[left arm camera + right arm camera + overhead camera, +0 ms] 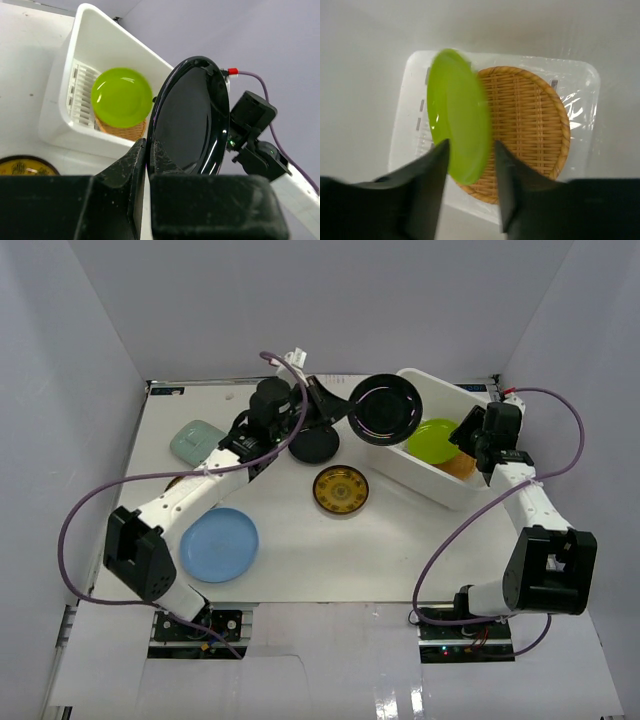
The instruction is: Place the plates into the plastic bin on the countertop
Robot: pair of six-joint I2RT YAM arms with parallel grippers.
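My left gripper [338, 406] is shut on the rim of a glossy black plate [385, 408] and holds it on edge in the air by the near-left end of the white plastic bin [428, 483]. In the left wrist view the fingertips [140, 150] pinch that plate [192, 120]. My right gripper [470, 437] hangs open over the bin. Between its fingers [437, 160] a tilted, blurred lime green plate [457, 120] lies over a woven plate [530, 120] in the bin [410, 100]. On the countertop [400, 550] lie a second black plate [314, 447], a gold-patterned plate [340, 489], a light blue plate [218, 544] and a mint-green oblong plate [195, 440].
The left arm [190, 495] stretches across the left half of the countertop, over a sliver of tan beside the mint plate. Purple cables loop beside both arms. White walls close in the table on three sides.
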